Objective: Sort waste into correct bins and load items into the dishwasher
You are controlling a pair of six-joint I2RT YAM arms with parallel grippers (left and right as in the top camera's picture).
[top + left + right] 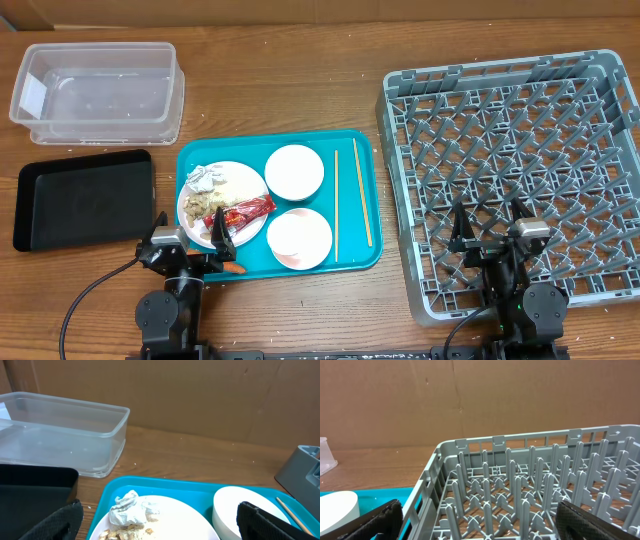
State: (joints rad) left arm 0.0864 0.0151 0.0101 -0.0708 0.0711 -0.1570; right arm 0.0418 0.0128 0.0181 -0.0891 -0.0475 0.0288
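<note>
Sorting hasn't begun. Your left gripper [188, 228] hangs wide and empty at the table's near edge, beside the crinkly red snack wrapper [247, 211] on the round white plate [250, 178]. I'd lower and pinch that first. Your right gripper [489, 228], equally wide, hovers over the square grey plastic dish rack [500, 68].

A brown wooden table [290, 90] is stretching across the scene, its grain running sideways, and a plain cardboard wall [200, 395] is standing along its far edge under even light.
</note>
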